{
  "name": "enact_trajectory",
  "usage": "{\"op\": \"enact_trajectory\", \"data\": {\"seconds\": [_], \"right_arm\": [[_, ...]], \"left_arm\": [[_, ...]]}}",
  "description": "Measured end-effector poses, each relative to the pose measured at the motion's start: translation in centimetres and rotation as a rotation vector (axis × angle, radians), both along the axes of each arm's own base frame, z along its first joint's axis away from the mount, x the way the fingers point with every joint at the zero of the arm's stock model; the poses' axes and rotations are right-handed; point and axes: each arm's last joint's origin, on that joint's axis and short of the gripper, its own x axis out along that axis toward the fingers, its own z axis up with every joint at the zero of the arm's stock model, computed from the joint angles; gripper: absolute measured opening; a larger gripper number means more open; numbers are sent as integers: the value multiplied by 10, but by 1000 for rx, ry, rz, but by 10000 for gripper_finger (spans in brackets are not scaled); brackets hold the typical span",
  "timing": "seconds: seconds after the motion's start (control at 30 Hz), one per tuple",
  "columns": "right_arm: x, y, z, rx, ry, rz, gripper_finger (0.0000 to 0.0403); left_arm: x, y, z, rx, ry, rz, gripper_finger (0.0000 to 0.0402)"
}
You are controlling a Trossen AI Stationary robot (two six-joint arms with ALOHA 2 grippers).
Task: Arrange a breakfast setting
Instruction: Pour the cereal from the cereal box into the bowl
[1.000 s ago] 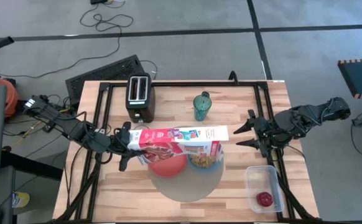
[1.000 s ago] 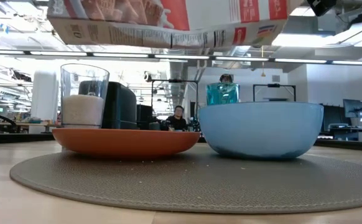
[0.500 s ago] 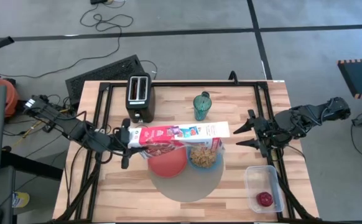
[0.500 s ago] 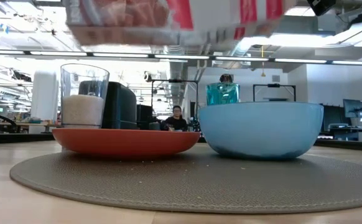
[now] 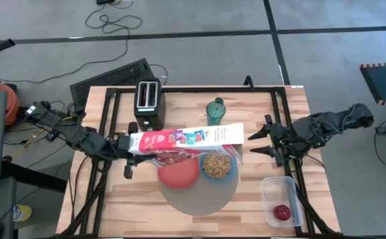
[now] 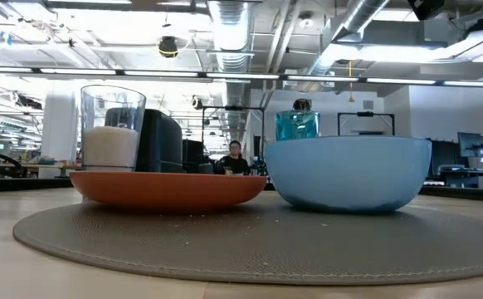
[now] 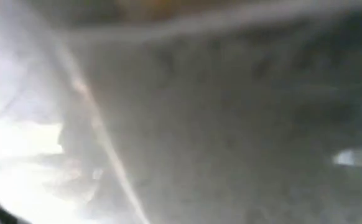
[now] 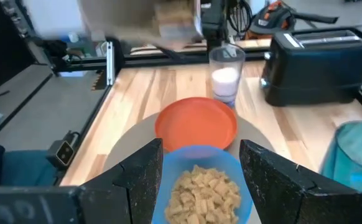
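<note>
My left gripper (image 5: 133, 144) is shut on a red-and-white cereal box (image 5: 188, 139), which hangs lengthwise over the round mat (image 5: 199, 196). On the mat rest a red-orange plate (image 5: 178, 175) and a blue bowl (image 5: 217, 166) filled with cereal. A small clear glass (image 8: 226, 73) with white contents stands at the plate's far side. The teal tumbler (image 5: 215, 111) stands farther back. A small red fruit (image 5: 282, 212) lies in a clear tub. My right gripper (image 5: 259, 143) hovers open to the right of the bowl, holding nothing. My left gripper holds the cereal box by its left end (image 5: 140, 142), pinched between the two fingers. The fingers come in about level from the table's left, along the box's length. The box is lifted clear, lying roughly level above the plate and bowl.
A black toaster (image 5: 149, 103) stands at the far left of the table, behind the box. The clear tub (image 5: 280, 199) sits at the near right corner. Black frame rails (image 5: 107, 133) run along the table's sides. Bare wood lies in front of the mat.
My left gripper has risen and rolled, still shut on the cereal box. The box's right end, which dipped over the bowl, has come up; the box has turned toward level, shifted toward the far edge and left the low view. The right arm has kept still.
</note>
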Motion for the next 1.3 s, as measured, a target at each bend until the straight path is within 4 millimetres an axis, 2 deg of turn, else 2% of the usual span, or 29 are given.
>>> {"op": "enact_trajectory", "data": {"seconds": [0.23, 0.37, 0.57, 0.67, 0.77, 1.07, 1.17, 1.3], "right_arm": [[21, 8, -2, -79, -13, 30, 240], [36, 13, 1, -137, -85, 54, 240], [58, 22, 4, -246, -186, 97, 239], [67, 28, 2, -274, -220, 193, 232], [72, 32, 2, -282, -255, 281, 203], [75, 37, 17, -384, -475, 388, 60], [73, 39, 22, -406, -554, 449, 35], [75, 40, 25, -426, -608, 478, 24]], "left_arm": [[6, -3, 13, 57, -136, -9, 137], [14, -6, 18, 69, -211, -29, 137], [36, -10, 10, 64, -228, -78, 137], [44, -10, 9, 47, -255, -62, 137], [50, -11, 9, 36, -284, -53, 137], [63, -15, 4, 17, -319, -140, 137], [65, -15, 4, 13, -332, -140, 137], [68, -13, 3, -12, -330, -162, 137]]}}
